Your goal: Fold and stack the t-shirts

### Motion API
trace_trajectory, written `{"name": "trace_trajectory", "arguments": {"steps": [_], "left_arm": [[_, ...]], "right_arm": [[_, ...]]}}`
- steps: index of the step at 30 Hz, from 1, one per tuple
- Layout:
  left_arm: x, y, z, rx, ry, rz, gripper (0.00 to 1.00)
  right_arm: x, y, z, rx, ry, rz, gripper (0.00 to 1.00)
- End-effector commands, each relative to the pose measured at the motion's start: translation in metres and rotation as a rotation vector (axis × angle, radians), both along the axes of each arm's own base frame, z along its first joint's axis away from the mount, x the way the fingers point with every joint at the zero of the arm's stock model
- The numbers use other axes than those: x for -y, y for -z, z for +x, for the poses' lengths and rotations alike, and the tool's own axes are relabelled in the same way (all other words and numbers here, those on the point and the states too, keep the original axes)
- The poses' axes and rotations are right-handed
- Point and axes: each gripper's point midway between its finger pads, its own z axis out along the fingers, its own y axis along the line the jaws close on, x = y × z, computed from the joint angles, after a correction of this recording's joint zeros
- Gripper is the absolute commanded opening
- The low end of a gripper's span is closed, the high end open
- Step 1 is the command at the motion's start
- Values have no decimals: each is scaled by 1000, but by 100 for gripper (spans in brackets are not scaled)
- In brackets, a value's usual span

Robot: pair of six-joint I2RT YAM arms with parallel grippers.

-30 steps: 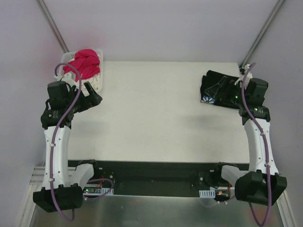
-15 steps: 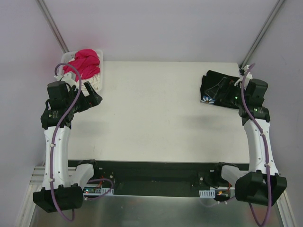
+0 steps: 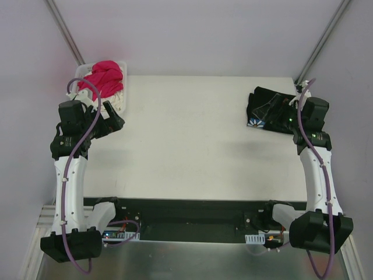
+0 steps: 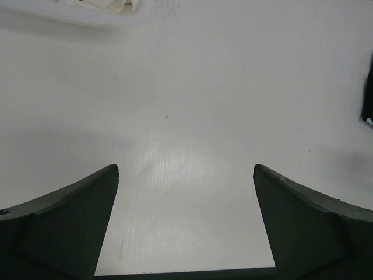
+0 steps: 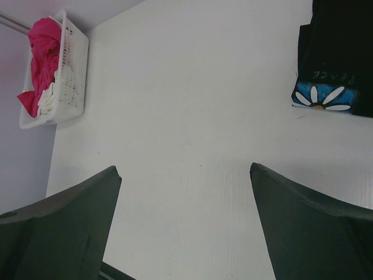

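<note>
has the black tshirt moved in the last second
No. The black t-shirt lies in the same spot by the far right corner of the table.

Black tee, white daisy on blue; magenta tee.

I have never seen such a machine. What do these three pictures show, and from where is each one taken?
Two white robot arms stand at the near edge of a white table. One picture looks down from above; the other two come from cameras on the wrists. The left hand and right hand are open and hold nothing. A black t-shirt with a daisy print lies far right; a white plastic basket far left holds a magenta-pink t-shirt.
</note>
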Motion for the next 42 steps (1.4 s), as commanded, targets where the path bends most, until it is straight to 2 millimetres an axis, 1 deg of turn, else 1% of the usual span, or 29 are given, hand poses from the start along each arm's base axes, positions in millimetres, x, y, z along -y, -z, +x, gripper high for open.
{"name": "trace_trajectory", "arguments": {"steps": [1,2,6,12,18,21,24,25,26,29,34,39,42], "left_arm": [[-6,-5,0,42,-8,65,99],[-8,-5,0,44,-18,77,99],[-7,-5,-1,44,-13,88,99],[-4,-5,-2,47,2,88,99],[0,-4,-3,47,17,91,99],[1,-6,-4,58,21,109,99],[2,-3,-5,52,21,109,99],[1,0,-2,39,17,106,99],[1,1,-2,34,16,103,99],[3,0,0,29,20,95,99],[2,-9,0,54,12,92,99],[10,-3,-3,50,41,60,99],[15,-2,-6,54,67,47,99]], "right_arm": [[4,-5,7,5,52,17,96],[8,-5,8,-4,84,16,96],[11,-9,9,-28,122,34,96],[6,-15,6,3,80,21,96],[7,-12,5,11,71,3,96],[7,-17,5,26,61,-13,96],[-1,-25,4,69,6,1,96],[-6,-33,4,111,-25,14,96],[-7,-29,4,111,-29,21,96],[-3,-31,10,120,4,24,96],[-4,-29,12,99,16,55,96],[-7,-26,8,103,-10,44,96],[-4,-24,7,96,2,24,96]]}}
